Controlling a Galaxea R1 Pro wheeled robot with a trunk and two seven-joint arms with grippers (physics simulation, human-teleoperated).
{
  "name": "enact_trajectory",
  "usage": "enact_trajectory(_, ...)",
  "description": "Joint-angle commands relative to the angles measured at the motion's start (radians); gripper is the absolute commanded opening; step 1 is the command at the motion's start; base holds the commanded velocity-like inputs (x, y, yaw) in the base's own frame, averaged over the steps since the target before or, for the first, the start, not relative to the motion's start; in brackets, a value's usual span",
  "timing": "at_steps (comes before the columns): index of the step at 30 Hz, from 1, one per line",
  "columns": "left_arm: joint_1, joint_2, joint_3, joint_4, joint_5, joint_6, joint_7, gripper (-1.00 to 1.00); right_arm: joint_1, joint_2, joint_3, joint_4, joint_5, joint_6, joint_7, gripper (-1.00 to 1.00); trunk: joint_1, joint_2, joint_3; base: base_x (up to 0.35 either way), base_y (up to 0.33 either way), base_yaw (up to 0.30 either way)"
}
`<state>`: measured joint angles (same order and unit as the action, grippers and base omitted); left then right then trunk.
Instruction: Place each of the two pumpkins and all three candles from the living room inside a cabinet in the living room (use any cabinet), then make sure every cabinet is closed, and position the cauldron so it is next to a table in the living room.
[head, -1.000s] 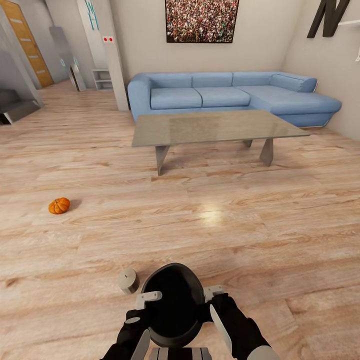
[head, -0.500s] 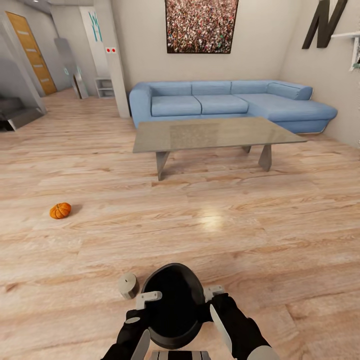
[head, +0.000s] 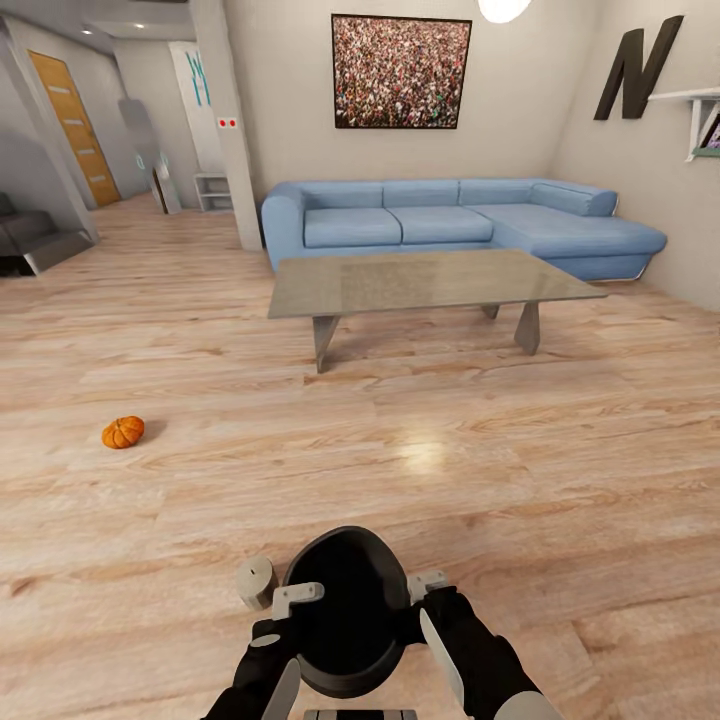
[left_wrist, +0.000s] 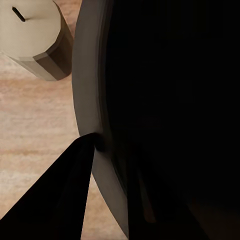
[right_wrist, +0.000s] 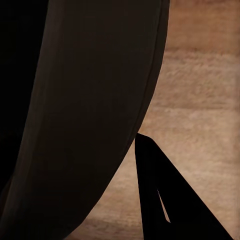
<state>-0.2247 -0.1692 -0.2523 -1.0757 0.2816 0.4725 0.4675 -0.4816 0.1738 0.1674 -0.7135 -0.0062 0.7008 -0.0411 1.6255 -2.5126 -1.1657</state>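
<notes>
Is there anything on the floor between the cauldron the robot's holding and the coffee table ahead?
Nothing visible: bare wood floor runs from the cauldron to the table. The candle and pumpkin lie off to the left.

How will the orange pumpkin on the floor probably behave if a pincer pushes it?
The pumpkin looks rounded and lies free on smooth floor planks, so it would probably roll away. Its ribbed, slightly flattened shape may make that roll wobbly. It looks small, likely light.
</notes>
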Motion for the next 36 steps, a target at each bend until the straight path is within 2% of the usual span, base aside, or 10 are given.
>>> enact_trajectory(1, -0.001, 0.0, -0.033, -0.001, 0.016, -0.003, 0.01, -1.0, 0.0, 0.001, 0.009, 0.0, -0.047, 0.003, 0.052, -1.0, 0.0, 0.0, -0.001, 0.0, 0.0, 0.0)
enact_trajectory(10, -0.001, 0.001, -0.032, -0.001, 0.016, -0.004, 0.01, -1.0, 0.0, 0.001, 0.009, 0.0, -0.047, 0.004, 0.051, -1.0, 0.0, 0.0, -0.001, 0.047, -0.045, 0.0)
enact_trajectory(36, -0.001, 0.002, -0.031, -0.001, 0.016, -0.004, 0.01, -1.0, 0.0, 0.001, 0.009, 0.0, -0.046, 0.004, 0.052, -1.0, 0.0, 0.0, -0.001, 0.223, -0.178, 0.0)
